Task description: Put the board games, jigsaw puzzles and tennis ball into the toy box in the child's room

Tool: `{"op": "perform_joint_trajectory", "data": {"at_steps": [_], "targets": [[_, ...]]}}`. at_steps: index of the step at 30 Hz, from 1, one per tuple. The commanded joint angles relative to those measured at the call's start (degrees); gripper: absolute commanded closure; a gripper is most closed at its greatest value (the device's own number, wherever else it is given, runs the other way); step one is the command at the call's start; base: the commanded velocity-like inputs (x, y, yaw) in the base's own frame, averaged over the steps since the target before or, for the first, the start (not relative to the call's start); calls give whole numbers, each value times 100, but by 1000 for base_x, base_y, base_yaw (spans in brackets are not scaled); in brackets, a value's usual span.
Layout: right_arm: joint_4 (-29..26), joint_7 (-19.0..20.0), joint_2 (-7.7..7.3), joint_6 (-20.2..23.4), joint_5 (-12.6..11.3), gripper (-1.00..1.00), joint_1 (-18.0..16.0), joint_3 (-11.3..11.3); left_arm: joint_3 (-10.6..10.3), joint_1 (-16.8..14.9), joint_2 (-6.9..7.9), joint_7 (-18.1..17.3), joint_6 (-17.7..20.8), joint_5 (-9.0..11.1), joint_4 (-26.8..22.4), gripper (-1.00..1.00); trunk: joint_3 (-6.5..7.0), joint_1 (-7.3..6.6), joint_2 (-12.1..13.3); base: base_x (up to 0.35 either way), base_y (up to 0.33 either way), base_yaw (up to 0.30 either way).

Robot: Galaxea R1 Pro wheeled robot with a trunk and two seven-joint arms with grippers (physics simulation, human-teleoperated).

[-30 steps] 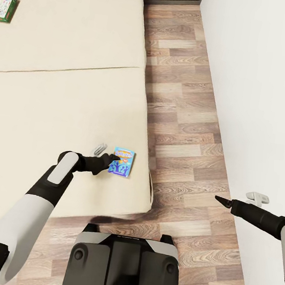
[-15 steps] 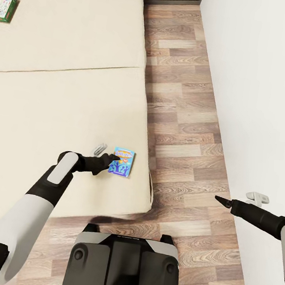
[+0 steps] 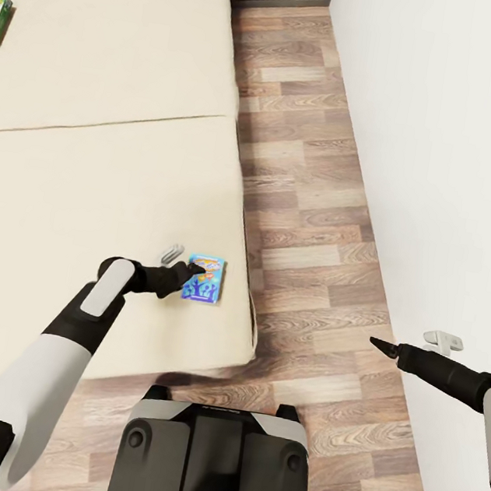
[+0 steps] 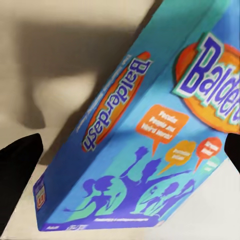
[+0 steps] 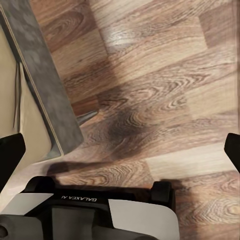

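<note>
A: Blue board game (image 3: pixel 204 279) flat on the beige bed (image 3: pixel 91 175), close to the mattress's corner: side edge just off at 3 o'clock, foot edge a little way toward 6. Wood-plank floor (image 3: pixel 315 201) beyond, an open strip running from 12 down to 6 between bed and white wall (image 3: pixel 448 150). Robot's own base (image 3: pixel 214 453) at 6 o'clock, against the foot of the bed.

B: And the left gripper (image 3: pixel 186 272)?

A: Reaching in from 9 o'clock, dark fingertips at the box's near edge, overlapping it in the head view. From the left wrist, fingers (image 4: pixel 17 170) spread wide, one at either side of the Balderdash box (image 4: pixel 150 140), not pressed on it. Open, holding nothing.

B: Right gripper (image 3: pixel 380 346)?

A: Out at 4 o'clock above bare floor, beside the wall. Fingers (image 5: pixel 10 155) far apart in the right wrist view, nothing between them.

B: Anything else?

A: Green-edged box (image 3: pixel 1 18) at 10 o'clock, cut off by the picture's edge, well apart from the blue one.
</note>
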Motion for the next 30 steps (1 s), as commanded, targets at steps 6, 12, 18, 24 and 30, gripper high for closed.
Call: {"op": "perform_joint_trajectory", "data": {"at_steps": [6,12,18,24,30], "targets": [[-4,-10,-1,46,-37,-100,-2,-2,-20,-4,-3,6,-65,207,228,-100,-4,20,-4,0,0,-79],[-4,-11,-1,46,-37,-100,-2,1,-21,-7,-7,8,-61,208,155,-100,-4,20,-4,0,0,-32],[-4,-12,-1,46,-37,-100,-2,3,-19,-4,-4,9,-59,208,55,-100,-4,20,-4,0,0,-12],[-10,-12,-1,46,-37,-100,-2,4,-15,-1,-1,10,-58,208,-2,-100,-4,20,-4,0,0,-4],[-23,-11,-1,46,-37,-100,2,8,-14,-1,-1,10,-58,208,-16,-100,-4,20,-4,0,0,-2]]}}
